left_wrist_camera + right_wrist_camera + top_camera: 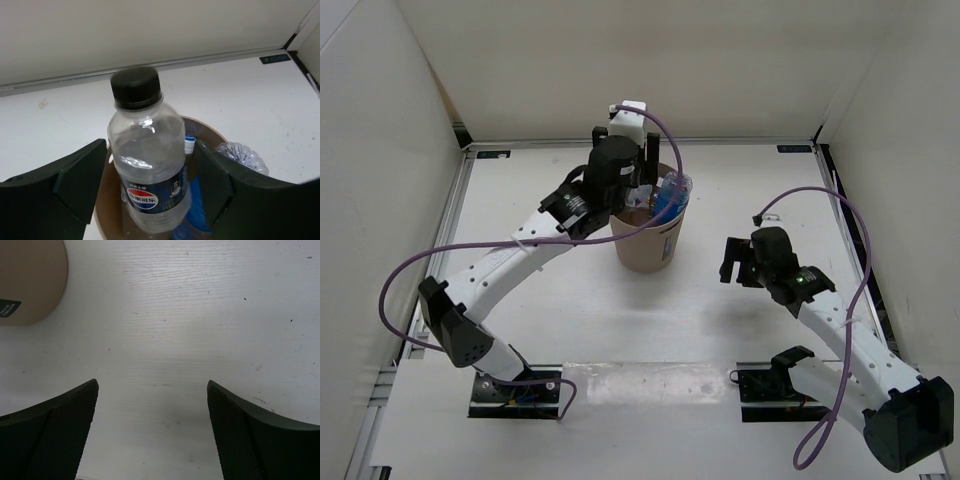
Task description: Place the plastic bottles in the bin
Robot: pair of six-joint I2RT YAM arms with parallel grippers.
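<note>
The tan bin stands mid-table; its rim shows in the left wrist view. My left gripper hangs over its mouth. A clear bottle with a dark cap and dark label stands upright between the jaws, its lower end inside the bin, with narrow gaps to both fingers; the jaws are open. A blue-tinted bottle sticks out of the bin, and it also shows in the left wrist view, beside a white cap and a clear bottle base. My right gripper is open and empty.
White walls enclose the table on three sides; the back wall is close behind the bin. In the right wrist view the open gripper looks down on bare white table, with the bin's side at top left.
</note>
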